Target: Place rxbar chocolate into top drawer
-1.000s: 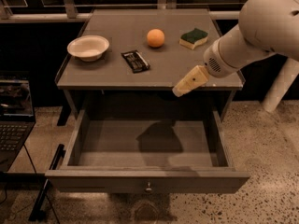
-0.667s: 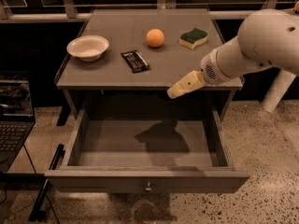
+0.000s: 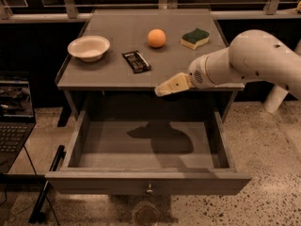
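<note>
The rxbar chocolate (image 3: 137, 61), a flat black wrapper, lies on the table top (image 3: 117, 29) between the bowl and the orange ball. The top drawer (image 3: 148, 186) is pulled fully open below the table, empty inside, its small metal knob at front centre. My gripper (image 3: 162, 90), pale and pointing left, hangs in the air over the drawer's back edge, just in front of the table's front edge, to the right of and below the bar. It holds nothing that I can see.
A white bowl (image 3: 88, 47) sits at the table's left, an orange ball (image 3: 156, 38) in the middle, a green-and-yellow sponge (image 3: 195, 37) at the right. A laptop (image 3: 14, 117) stands at the left. My white arm (image 3: 249, 62) covers the table's right front corner.
My gripper and arm have moved left along the table's front edge, closer to the bar. The drawer and the things on the table have not moved.
</note>
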{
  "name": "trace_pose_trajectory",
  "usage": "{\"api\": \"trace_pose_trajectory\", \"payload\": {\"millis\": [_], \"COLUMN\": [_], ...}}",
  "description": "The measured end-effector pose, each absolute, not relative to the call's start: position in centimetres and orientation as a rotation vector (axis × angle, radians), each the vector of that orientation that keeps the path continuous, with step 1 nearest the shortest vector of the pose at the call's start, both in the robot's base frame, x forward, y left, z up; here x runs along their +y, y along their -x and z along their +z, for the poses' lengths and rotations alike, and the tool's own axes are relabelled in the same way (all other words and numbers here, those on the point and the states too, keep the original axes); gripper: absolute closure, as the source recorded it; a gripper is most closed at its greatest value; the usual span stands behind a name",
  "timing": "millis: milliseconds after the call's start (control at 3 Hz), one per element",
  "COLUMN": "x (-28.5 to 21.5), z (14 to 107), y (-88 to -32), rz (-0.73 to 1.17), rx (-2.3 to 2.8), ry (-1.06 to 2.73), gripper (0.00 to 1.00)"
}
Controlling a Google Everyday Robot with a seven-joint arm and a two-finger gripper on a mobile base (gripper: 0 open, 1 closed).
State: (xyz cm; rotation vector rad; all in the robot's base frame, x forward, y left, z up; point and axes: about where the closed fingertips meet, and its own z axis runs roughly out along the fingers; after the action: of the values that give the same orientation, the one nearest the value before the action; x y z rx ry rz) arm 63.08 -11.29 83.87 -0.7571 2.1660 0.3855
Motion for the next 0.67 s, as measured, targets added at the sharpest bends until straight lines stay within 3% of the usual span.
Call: {"api": "trace_pose_trajectory", "payload": {"millis": [667], "x": [-11.41], "z": [83.80], "y": [-62.98], "rz": [0.366], "rx": [2.170], "ry": [0.741], "gripper": [0.00]}}
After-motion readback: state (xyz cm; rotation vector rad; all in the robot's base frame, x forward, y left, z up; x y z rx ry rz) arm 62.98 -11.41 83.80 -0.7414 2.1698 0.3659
